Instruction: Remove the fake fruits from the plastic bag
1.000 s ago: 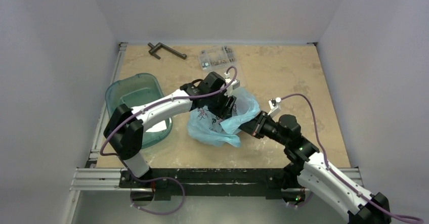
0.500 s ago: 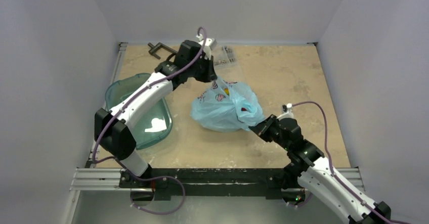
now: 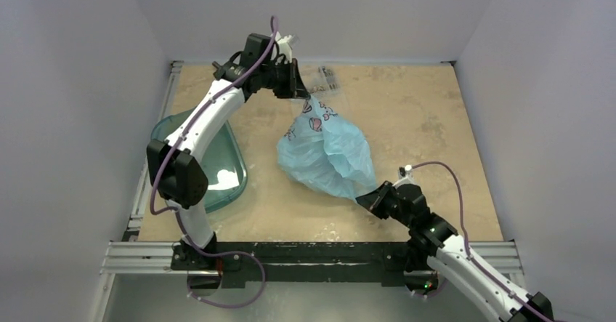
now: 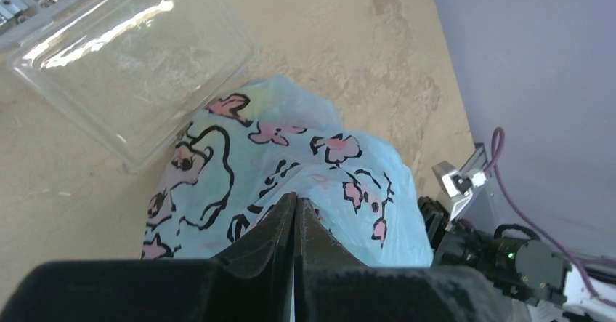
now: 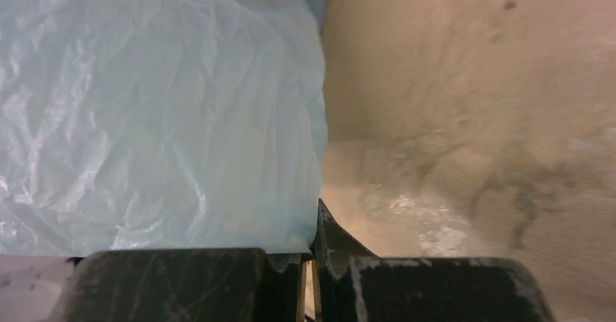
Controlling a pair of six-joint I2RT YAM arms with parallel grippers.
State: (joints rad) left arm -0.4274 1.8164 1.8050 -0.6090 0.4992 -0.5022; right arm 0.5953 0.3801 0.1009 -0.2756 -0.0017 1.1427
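Observation:
The plastic bag [image 3: 327, 151], light blue with pink and black print, hangs stretched in a diagonal between my two grippers. My left gripper [image 3: 299, 95] is shut on its printed end, raised over the back of the table. The left wrist view shows the jaws [image 4: 296, 204] pressed together on the bag [image 4: 290, 155]. My right gripper [image 3: 365, 195] is shut on the bag's plain near-right end, low over the table. In the right wrist view the film [image 5: 160, 118] bunches between the fingers [image 5: 312, 224]. The fake fruits are hidden inside the bag.
A teal translucent tub [image 3: 190, 142] with a white scrap [image 3: 225, 180] in it stands at the left. A clear flat parts box [image 3: 323, 78] lies at the back, just under the left gripper, and shows again in the left wrist view [image 4: 131, 53]. Grey walls enclose the table.
My left gripper closed on the bag's printed end and lifted it back and left. The right gripper drew its end toward the near right, stretching the bag. Fruit colours no longer show.

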